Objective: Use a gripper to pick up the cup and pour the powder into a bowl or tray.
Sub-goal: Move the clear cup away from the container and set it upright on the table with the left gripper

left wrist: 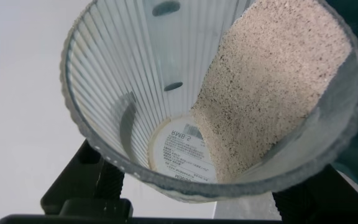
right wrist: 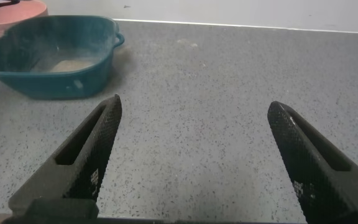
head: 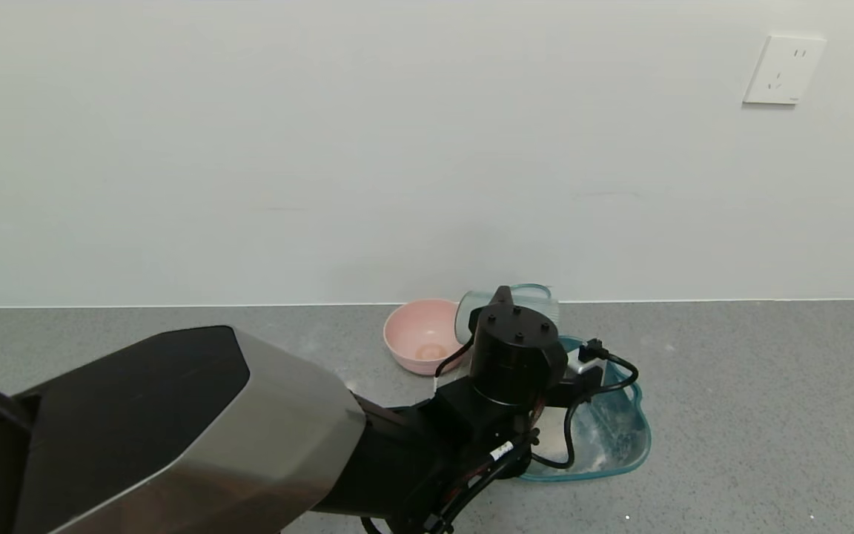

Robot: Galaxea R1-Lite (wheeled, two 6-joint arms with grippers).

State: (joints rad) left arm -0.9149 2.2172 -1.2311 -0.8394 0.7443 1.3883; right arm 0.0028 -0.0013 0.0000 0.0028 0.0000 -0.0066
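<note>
A: Where's the left black gripper [head: 502, 297]?

B: Clamped on the ribbed clear plastic cup [head: 505, 302], tipped sideways above the teal rounded-square tray [head: 638, 437], beige powder [left wrist: 272, 93] sliding rimward.

A: The right gripper [right wrist: 194, 155]?

B: Spread wide, tray at its ten o'clock.

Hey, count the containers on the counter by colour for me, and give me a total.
Pink: 1, the bowl
Teal: 1, the tray
Clear: 1, the cup, tipped in the left hand
Total: 3
</note>
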